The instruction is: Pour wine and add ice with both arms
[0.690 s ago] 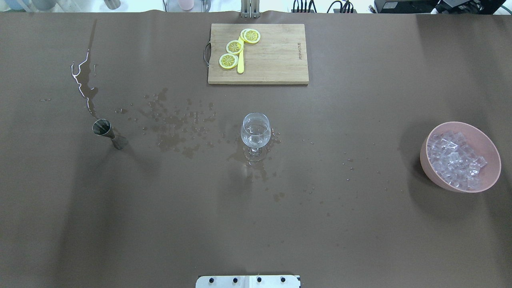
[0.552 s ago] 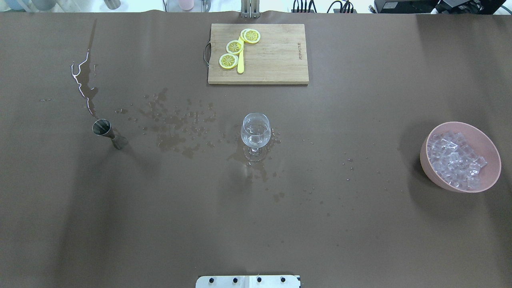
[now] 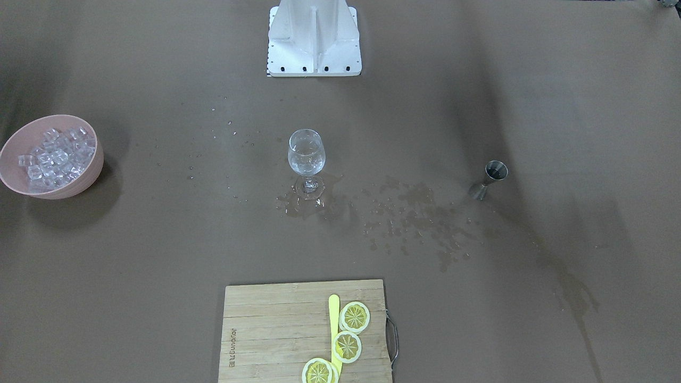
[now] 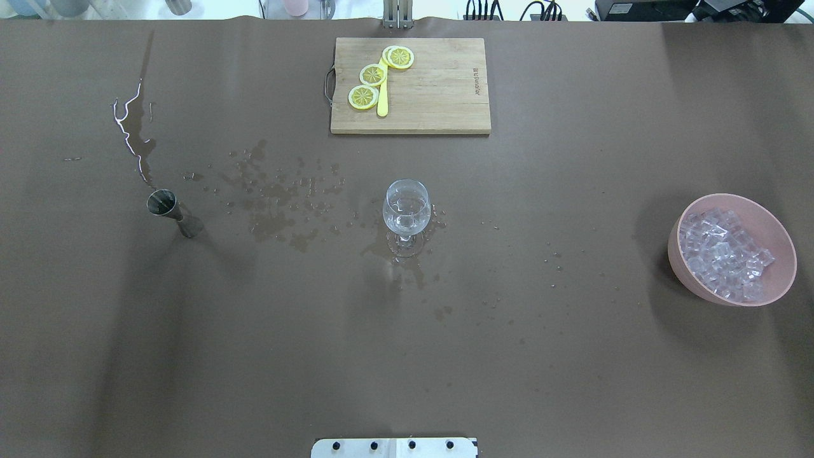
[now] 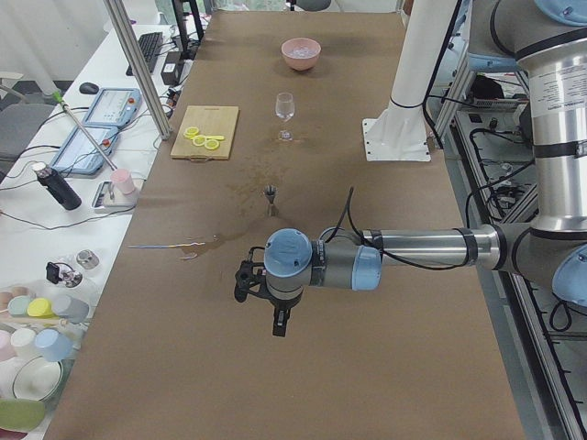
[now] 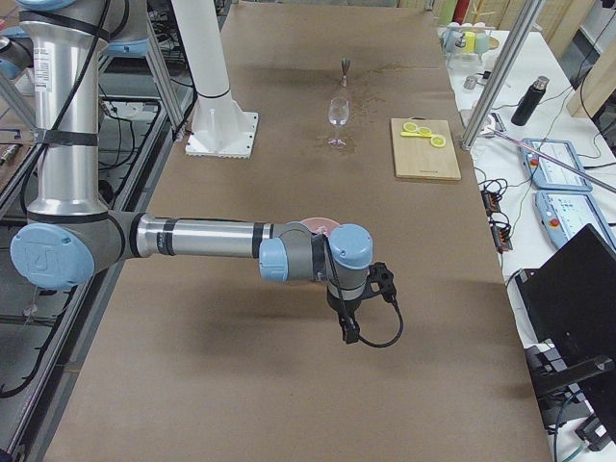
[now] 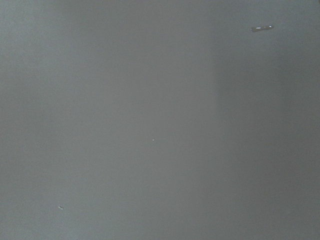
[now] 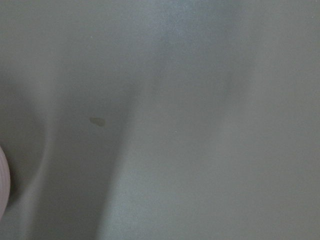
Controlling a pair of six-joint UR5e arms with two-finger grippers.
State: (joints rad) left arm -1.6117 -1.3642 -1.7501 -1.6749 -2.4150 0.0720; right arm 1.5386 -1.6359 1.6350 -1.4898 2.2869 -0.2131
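Observation:
A wine glass [image 4: 406,207] stands upright mid-table, with a little clear wine [image 4: 405,221] in it; it also shows in the front view [image 3: 306,154]. A pink bowl [image 4: 678,253] at the right holds the ice [image 4: 722,254], a heap of small clear cubes. A steel jigger [image 4: 162,203] stands at the left. Neither arm shows in the overhead or front view. The left gripper [image 5: 278,323] hangs over bare table beyond the jigger, and the right gripper [image 6: 348,330] beside the bowl. I cannot tell whether either is open or shut. Both wrist views show bare table, the right one also the bowl's edge.
A wooden cutting board [image 4: 439,89] with lemon slices [image 4: 372,74] and a yellow knife lies at the far edge. Spilled drops and wet patches [image 4: 280,197] spread between jigger and glass. The white stand base [image 3: 314,37] is at the robot's side.

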